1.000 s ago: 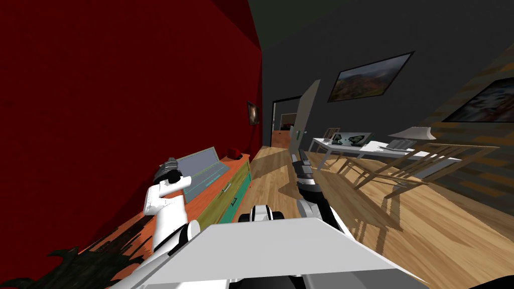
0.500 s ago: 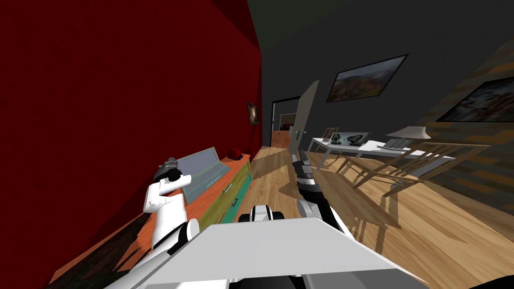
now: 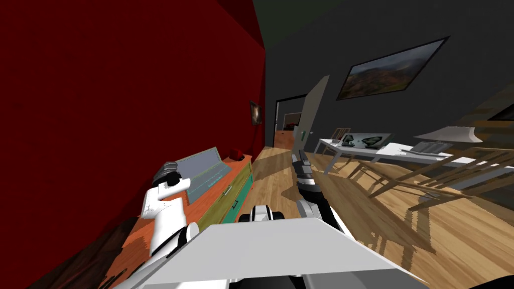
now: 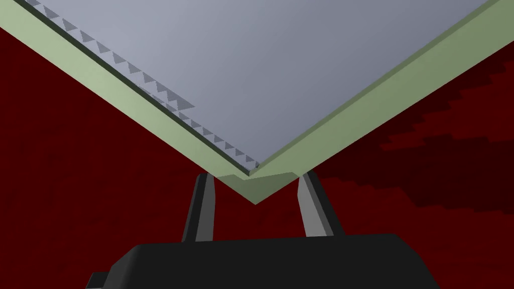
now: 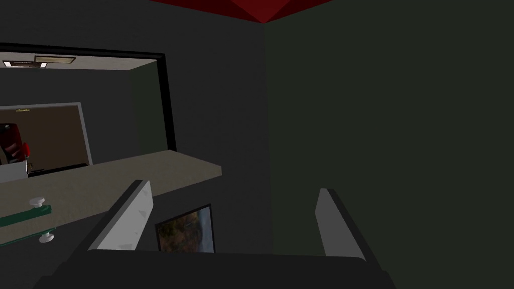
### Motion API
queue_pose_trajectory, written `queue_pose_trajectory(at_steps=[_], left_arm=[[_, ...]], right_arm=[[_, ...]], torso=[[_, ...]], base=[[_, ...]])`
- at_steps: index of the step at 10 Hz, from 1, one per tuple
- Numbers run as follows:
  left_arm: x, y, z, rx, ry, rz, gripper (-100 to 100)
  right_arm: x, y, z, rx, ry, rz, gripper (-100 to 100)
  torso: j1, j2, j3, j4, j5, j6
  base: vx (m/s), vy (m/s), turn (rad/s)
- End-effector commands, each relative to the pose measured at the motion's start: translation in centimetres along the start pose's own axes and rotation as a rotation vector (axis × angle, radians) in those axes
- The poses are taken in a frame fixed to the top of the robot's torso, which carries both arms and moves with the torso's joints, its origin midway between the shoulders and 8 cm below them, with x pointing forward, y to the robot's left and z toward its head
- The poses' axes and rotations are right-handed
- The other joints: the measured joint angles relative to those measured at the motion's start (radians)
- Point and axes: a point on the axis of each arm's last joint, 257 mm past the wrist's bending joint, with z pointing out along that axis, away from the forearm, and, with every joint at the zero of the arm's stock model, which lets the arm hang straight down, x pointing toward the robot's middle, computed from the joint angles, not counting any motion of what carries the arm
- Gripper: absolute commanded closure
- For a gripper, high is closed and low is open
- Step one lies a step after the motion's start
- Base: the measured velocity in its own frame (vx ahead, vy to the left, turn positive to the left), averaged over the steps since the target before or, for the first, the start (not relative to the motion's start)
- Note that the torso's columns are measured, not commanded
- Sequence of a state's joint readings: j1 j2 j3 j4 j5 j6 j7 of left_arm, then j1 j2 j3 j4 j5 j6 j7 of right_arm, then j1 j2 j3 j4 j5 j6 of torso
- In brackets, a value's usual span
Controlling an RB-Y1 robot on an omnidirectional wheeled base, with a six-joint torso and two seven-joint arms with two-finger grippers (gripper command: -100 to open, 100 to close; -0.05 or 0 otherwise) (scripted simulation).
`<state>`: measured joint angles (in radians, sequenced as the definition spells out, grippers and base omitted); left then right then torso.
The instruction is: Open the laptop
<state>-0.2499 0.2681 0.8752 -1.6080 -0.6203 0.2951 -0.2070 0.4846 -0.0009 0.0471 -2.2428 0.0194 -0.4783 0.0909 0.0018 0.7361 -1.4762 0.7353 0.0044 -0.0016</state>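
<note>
The laptop [image 3: 205, 168] is a grey slab with pale green edges, tilted up on the orange top of a low cabinet [image 3: 221, 198] against the red wall. My left gripper [image 3: 167, 173] is at the laptop's near corner. In the left wrist view that corner [image 4: 256, 193] pokes in between the two fingers [image 4: 203, 205]. They stand closer together than when open, and their tips meet the corner's two edges. My left gripper [image 4: 256, 176] is shut on the corner. My right gripper [image 3: 301, 161] hangs open over the wooden floor, nothing between its fingers [image 5: 329, 221].
The cabinet has green and teal drawers, and a small red object [image 3: 235, 153] stands on its far end. A white table [image 3: 401, 153] with wooden chairs [image 3: 441, 175] is at the right. An open door [image 3: 311, 118] is at the back.
The head's view has swung, so the table and wall picture sit further right. The laptop and both arms look the same as before.
</note>
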Motion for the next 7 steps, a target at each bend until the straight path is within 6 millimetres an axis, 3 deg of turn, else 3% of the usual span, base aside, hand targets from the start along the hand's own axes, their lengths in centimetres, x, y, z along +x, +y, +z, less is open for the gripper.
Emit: queue_pose_trajectory(at_steps=[1, 2, 4, 5, 7], left_arm=[[0.1, -0.4, -0.3, 0.046, -0.004, -0.005, 100], [0.3, 1.0, -0.9, 0.046, -0.001, -0.016, 100], [0.1, -0.3, -1.0, 0.096, -0.011, -0.016, 100], [0.3, 1.1, -1.6, 0.091, -0.006, -0.027, 100], [0.1, -0.3, -1.8, 0.146, -0.016, -0.027, 100]], right_arm=[[0.0, 0.0, 0.0, 0.000, 0.000, 0.000, 0], [0.0, 0.0, 0.0, 0.000, 0.000, 0.000, 0], [0.0, 0.0, 0.0, 0.000, 0.000, 0.000, 0], [0.0, 0.0, 0.0, 0.000, 0.000, 0.000, 0], [0.0, 0.0, 0.0, 0.000, 0.000, 0.000, 0]], torso=[[0.002, 0.000, 0.000, 0.001, -0.001, 0.001], [0.003, 0.002, 0.000, 0.002, -0.002, 0.003], [0.004, 0.000, -0.001, 0.001, 0.000, 0.000], [0.003, 0.002, 0.000, 0.001, -0.001, 0.003], [0.004, 0.000, 0.000, 0.000, 0.002, 0.000]], base=[[0.042, -0.022, 0.024], [0.110, -0.017, 0.145], [0.070, -0.031, 0.097], [0.082, -0.046, 0.165], [0.067, -0.038, 0.083]])
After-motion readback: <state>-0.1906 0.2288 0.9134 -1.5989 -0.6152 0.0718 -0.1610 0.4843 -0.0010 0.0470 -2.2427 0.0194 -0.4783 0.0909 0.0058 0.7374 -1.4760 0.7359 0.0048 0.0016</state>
